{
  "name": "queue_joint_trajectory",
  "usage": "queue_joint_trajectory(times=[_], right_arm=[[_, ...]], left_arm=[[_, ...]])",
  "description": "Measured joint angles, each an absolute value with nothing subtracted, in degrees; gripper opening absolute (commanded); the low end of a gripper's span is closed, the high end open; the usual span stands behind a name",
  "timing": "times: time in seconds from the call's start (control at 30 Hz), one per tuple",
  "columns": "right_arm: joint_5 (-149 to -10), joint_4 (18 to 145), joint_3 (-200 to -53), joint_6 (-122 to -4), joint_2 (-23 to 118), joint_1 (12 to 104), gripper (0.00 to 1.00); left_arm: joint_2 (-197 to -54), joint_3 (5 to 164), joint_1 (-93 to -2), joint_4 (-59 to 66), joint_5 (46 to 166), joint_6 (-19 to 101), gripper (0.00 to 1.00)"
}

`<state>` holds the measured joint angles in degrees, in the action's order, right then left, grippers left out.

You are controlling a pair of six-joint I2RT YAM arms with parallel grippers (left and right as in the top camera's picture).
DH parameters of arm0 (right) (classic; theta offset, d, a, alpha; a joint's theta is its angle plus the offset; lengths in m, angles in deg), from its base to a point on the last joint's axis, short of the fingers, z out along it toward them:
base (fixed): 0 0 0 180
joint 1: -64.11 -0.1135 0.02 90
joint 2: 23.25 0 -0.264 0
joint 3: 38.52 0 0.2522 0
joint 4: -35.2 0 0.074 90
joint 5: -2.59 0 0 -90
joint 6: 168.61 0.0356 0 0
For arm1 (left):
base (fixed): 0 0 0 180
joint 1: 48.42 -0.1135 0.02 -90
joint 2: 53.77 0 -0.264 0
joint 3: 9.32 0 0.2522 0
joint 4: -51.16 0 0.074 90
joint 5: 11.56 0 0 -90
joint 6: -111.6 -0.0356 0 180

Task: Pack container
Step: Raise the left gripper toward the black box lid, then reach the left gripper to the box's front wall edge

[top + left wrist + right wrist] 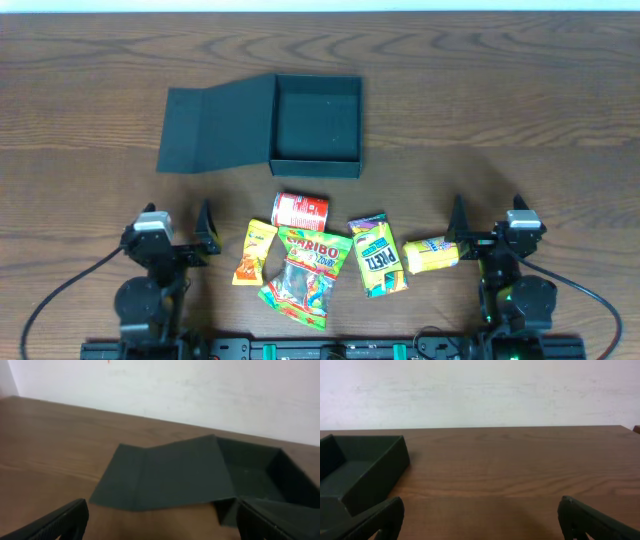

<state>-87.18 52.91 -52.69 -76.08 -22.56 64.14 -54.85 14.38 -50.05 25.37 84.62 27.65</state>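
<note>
The dark teal-green container [316, 125] lies open at the middle back of the table, its flap lid [215, 130] folded flat to its left. Inside it looks empty. Both show in the left wrist view, the container [250, 477] to the right of the lid [165, 477]. The right wrist view catches the container [360, 472] at its left edge. My left gripper [172, 235] [162, 522] sits near the front left, open, with only bare wood between its fingers. My right gripper [492, 235] [480, 520] sits near the front right, open and empty too.
Several snacks lie in a row between the arms near the front edge: an orange-yellow packet [254, 252], a red can [300, 211], a Haribo bag [306, 277], a green-yellow packet [377, 255] and a yellow packet [432, 254] close to my right gripper. A white wall stands behind the table.
</note>
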Motion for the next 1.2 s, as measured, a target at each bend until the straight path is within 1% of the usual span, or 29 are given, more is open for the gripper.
queue_joint_trajectory(times=[0.17, 0.37, 0.47, 0.7, 0.83, 0.97, 1.1, 1.2], right_arm=[[-87.2, 52.91, -52.69, -76.08, -22.58, 64.14, 0.99], [-87.2, 52.98, -52.69, -76.06, -22.56, 64.14, 0.99], [-87.2, 52.91, -52.69, -76.08, -22.6, 64.14, 0.99], [-87.2, 52.91, -52.69, -76.08, -22.63, 64.14, 0.99], [-87.2, 52.93, -52.69, -76.06, -22.63, 64.14, 0.99], [-87.2, 52.93, -52.69, -76.06, -22.63, 64.14, 0.99], [-87.2, 52.91, -52.69, -76.06, -22.63, 64.14, 0.99], [-87.2, 52.93, -52.69, -76.06, -22.6, 64.14, 0.99]], left_arm=[[-59.31, 28.72, -50.05, 19.77, 84.25, 27.82, 0.95], [-72.68, 45.31, -50.05, 10.11, 84.75, 30.77, 0.95], [-82.5, 53.35, -50.05, 5.65, 87.77, 33.59, 0.95], [-101.36, 65.59, -48.98, 1.69, 97.91, 38.25, 0.96], [-110.67, 68.93, -43.17, 0.41, 101.47, 40.04, 0.96], [-118.91, 69.19, -33.66, 0.45, 103.22, 42.47, 0.95], [-125.69, 69.19, -24.7, 2.72, 104.11, 45.31, 0.96], [-129.95, 69.19, -20.22, 5.24, 104.92, 50.31, 0.95]])
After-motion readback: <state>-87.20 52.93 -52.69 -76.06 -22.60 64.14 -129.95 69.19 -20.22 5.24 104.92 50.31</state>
